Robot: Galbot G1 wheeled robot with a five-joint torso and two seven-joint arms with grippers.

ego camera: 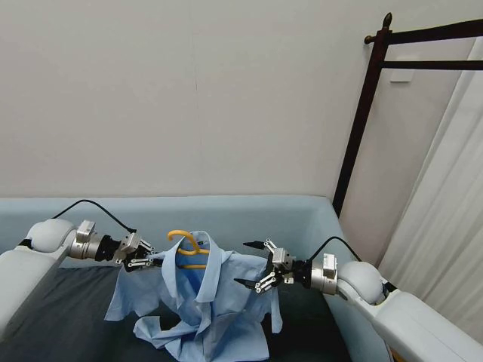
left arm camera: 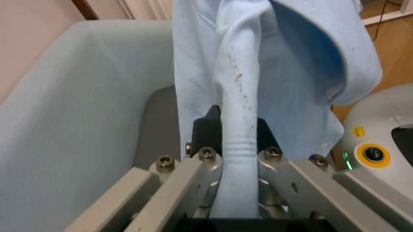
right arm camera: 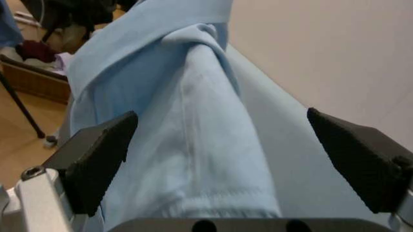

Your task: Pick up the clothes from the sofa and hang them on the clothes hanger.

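Observation:
A light blue shirt hangs on a yellow hanger above the sofa's dark seat. My left gripper is shut on the shirt's left shoulder. In the left wrist view its fingers pinch a rolled fold of the blue shirt. My right gripper is open at the shirt's right shoulder. In the right wrist view its black pads stand wide apart, with the shirt's shoulder between them. A dark wooden clothes rack stands at the back right.
The sofa's pale blue backrest runs behind the shirt, against a plain wall. A white curtain hangs at the right beside the rack. My own base and the wooden floor appear in the left wrist view.

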